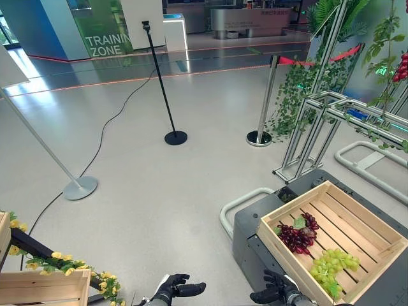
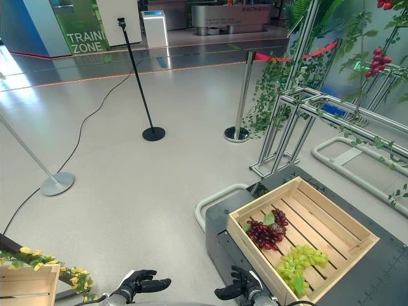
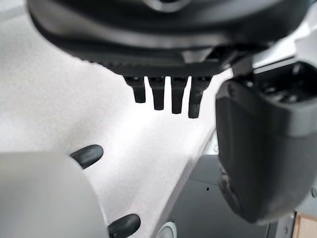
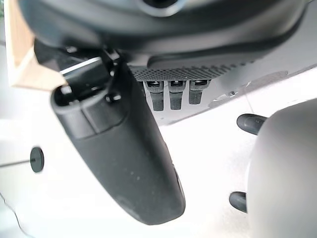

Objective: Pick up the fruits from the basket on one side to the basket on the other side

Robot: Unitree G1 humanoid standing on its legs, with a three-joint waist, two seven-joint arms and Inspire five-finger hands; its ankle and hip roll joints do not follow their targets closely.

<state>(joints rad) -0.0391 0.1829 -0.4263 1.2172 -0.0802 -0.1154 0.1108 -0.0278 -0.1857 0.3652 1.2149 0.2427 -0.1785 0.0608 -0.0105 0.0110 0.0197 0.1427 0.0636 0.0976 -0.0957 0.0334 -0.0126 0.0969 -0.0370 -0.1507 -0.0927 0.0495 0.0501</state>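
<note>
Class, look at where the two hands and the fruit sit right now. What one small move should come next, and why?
Probably reach the right robot hand forward and to its right, over the crate wall toward the red grapes. Both hands hang open and hold nothing; the left robot hand is farther off. The red grapes and green grapes lie in the right-side crate, the red bunch looking nearer that hand.

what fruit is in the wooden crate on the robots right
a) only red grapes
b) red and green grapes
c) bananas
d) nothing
b: the wooden crate holds a bunch of red grapes and, nearer the robot, a bunch of green grapes.
</note>
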